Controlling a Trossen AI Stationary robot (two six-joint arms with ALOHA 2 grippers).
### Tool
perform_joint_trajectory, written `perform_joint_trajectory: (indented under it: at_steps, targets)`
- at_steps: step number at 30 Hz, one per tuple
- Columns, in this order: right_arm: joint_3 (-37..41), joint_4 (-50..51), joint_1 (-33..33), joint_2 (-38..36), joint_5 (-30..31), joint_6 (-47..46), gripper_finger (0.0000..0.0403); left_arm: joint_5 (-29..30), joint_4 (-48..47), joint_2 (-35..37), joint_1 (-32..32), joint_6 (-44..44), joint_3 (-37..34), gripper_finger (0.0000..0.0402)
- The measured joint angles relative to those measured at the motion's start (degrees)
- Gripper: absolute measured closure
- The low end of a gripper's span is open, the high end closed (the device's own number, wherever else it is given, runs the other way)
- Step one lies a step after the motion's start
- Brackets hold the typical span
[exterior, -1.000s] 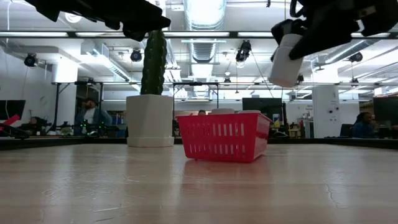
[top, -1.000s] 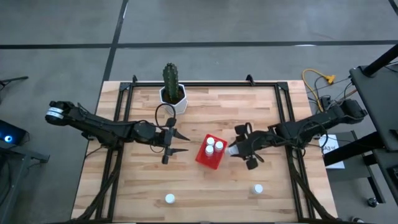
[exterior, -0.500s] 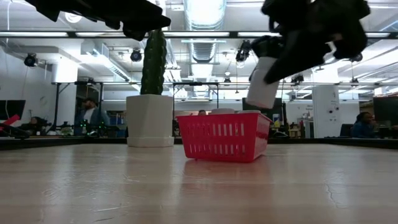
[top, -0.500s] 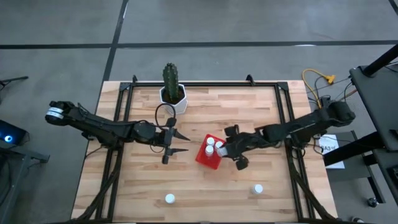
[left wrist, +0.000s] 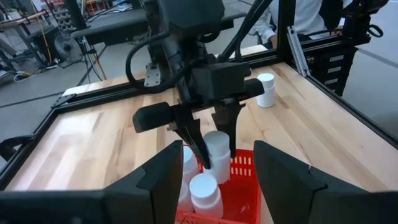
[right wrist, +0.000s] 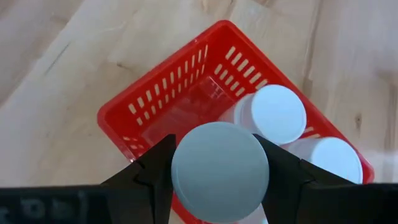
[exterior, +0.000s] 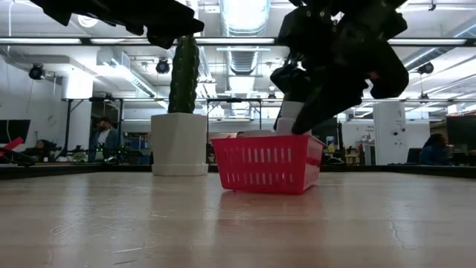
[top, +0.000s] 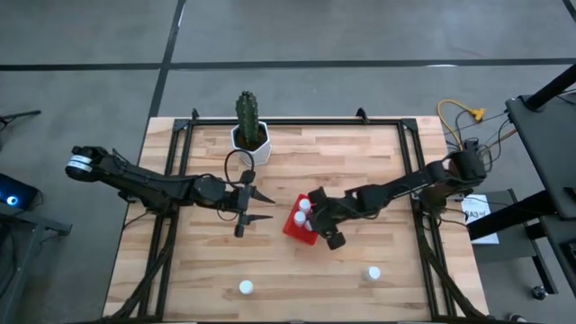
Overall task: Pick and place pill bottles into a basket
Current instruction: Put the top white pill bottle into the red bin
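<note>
Carried leftward from a spot right of the basket, the held pill bottle (right wrist: 219,170) now hangs directly over the red basket (top: 294,225) at the centre of the high view, clamped between the fingers of the right gripper (top: 317,216). In the low view its lower end sits just at the basket's rim, right of frame centre. Below it, three bottles (right wrist: 277,114) already stand inside, with an empty compartment beside them. Outward from the basket, two more bottles wait on the table (top: 360,162): one (top: 246,287) at the lower left of centre, one (top: 373,272) at the lower right. The left gripper (top: 256,205), fingers apart and holding nothing, hovers just left of the basket. Judged from this, release into the free compartment is the step in hand, leaving two bottles to fetch.
</note>
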State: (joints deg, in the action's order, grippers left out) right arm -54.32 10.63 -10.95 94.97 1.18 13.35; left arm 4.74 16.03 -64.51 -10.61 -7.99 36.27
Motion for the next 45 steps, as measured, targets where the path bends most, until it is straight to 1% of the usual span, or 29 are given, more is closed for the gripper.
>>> perform_joint_trajectory:
  at_steps: [20,22,24,27,30,33,38,45]
  targets:
    - [0.1,4.2,0.8,-0.9,2.4,-0.4,0.0239,0.0,0.1,0.0,0.0,0.1,0.0,0.0223]
    - [0.1,4.2,0.8,-0.9,3.8,-0.6,0.0226,0.0,0.1,0.0,0.0,0.1,0.0,0.0223]
    - [0.1,4.2,0.9,-1.0,5.2,-0.7,0.0199,0.0,0.1,0.0,0.0,0.1,0.0,0.0224]
    - [0.1,4.2,0.9,-1.0,5.5,-0.7,0.0164,0.0,0.1,0.0,0.0,0.1,0.0,0.0223]
    - [0.1,4.2,0.9,-1.0,5.5,-0.7,0.015,0.0,0.1,0.0,0.0,0.1,0.0,0.0223]
    - [0.1,4.2,0.9,-1.0,5.5,-0.7,0.015,0.0,0.1,0.0,0.0,0.1,0.0,0.0224]
    - [0.1,4.2,0.9,-1.0,5.7,-0.5,0.0163,0.0,0.1,0.0,0.0,0.1,0.0,0.0223]
    - [0.1,4.3,0.9,-1.1,9.0,0.3,0.0176,0.0,0.1,0.0,-0.1,0.1,0.0,0.0223]
